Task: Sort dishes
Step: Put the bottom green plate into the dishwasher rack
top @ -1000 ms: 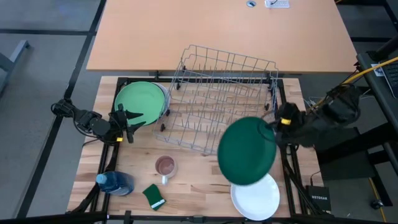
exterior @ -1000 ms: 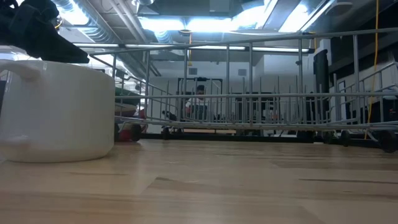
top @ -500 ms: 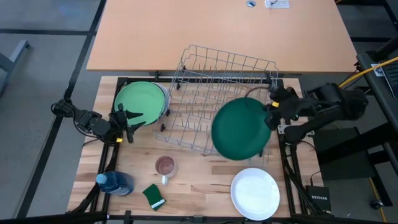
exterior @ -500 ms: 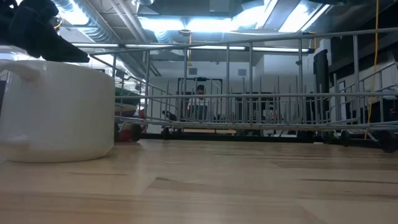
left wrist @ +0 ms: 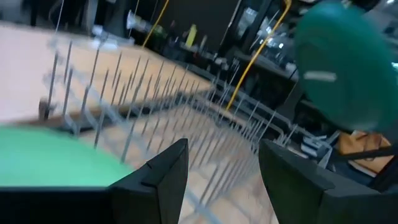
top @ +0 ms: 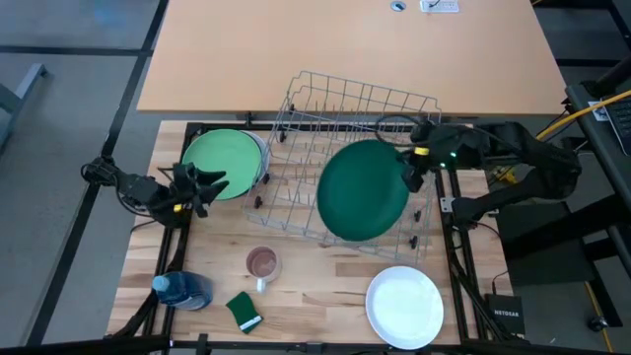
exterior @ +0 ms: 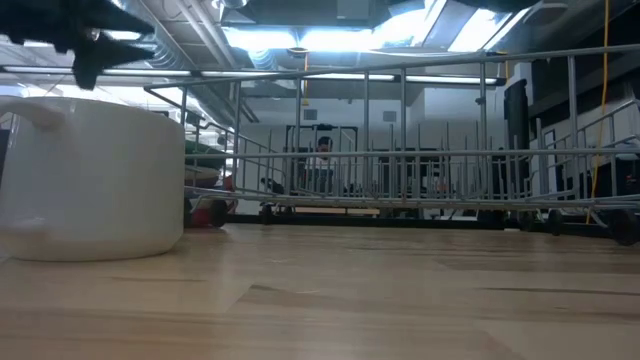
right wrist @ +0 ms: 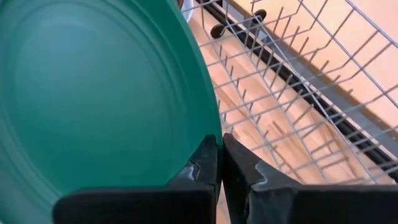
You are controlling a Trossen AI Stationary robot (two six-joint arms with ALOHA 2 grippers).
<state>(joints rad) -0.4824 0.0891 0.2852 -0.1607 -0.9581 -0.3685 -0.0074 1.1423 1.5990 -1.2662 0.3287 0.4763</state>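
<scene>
Right gripper [top: 409, 176] is pinching the dark green plate [top: 362, 190] rim above the wire dish rack [top: 335, 123]; left gripper [top: 209, 184] is waiting open by the light green plate [top: 225, 158].

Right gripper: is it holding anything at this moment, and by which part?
Yes. The right gripper is shut on the dark green plate, pinching its rim and holding it over the wire dish rack.

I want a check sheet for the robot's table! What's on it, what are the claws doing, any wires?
Surface: wooden table, wire rack on it.
Job's things: dark green plate held over rack; light green plate and white plate lying flat.
Clutter: mug, sponge, blue bottle.
Grippers: right gripper shut on dark green plate; left gripper open beside light green plate.
Cables: yellow cable.
Surroundings: person beyond rack.
</scene>
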